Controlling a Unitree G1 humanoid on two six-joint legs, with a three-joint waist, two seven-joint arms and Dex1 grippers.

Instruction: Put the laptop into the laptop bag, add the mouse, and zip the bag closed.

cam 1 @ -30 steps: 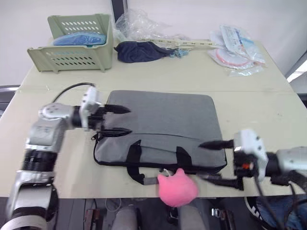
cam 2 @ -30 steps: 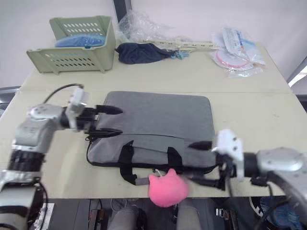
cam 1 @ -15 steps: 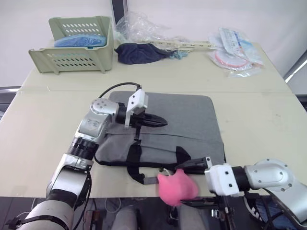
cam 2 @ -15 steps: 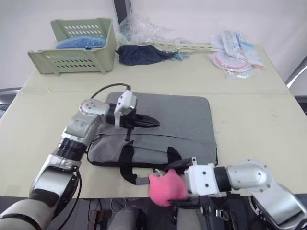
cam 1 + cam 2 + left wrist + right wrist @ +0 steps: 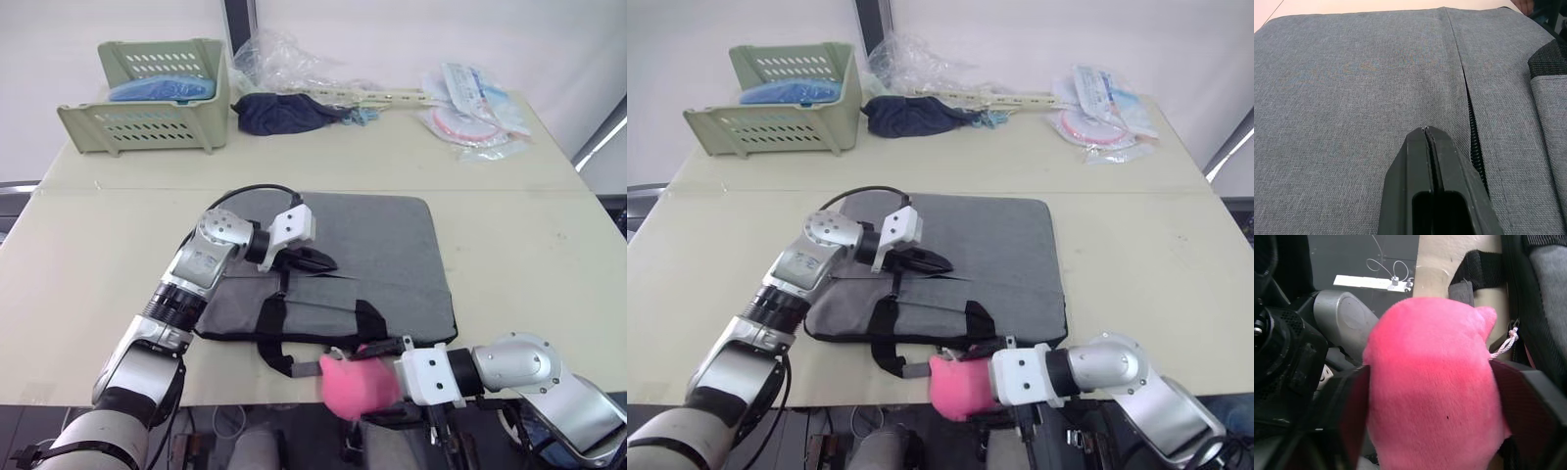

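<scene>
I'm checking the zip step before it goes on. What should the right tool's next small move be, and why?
Probably close on the pink plush charm and draw it along the bag's near edge. The right tool is open, a finger on each side of the charm, whose cord leads to the zipper of the laptop bag. The left tool, shut, presses on the bag's top.
</scene>
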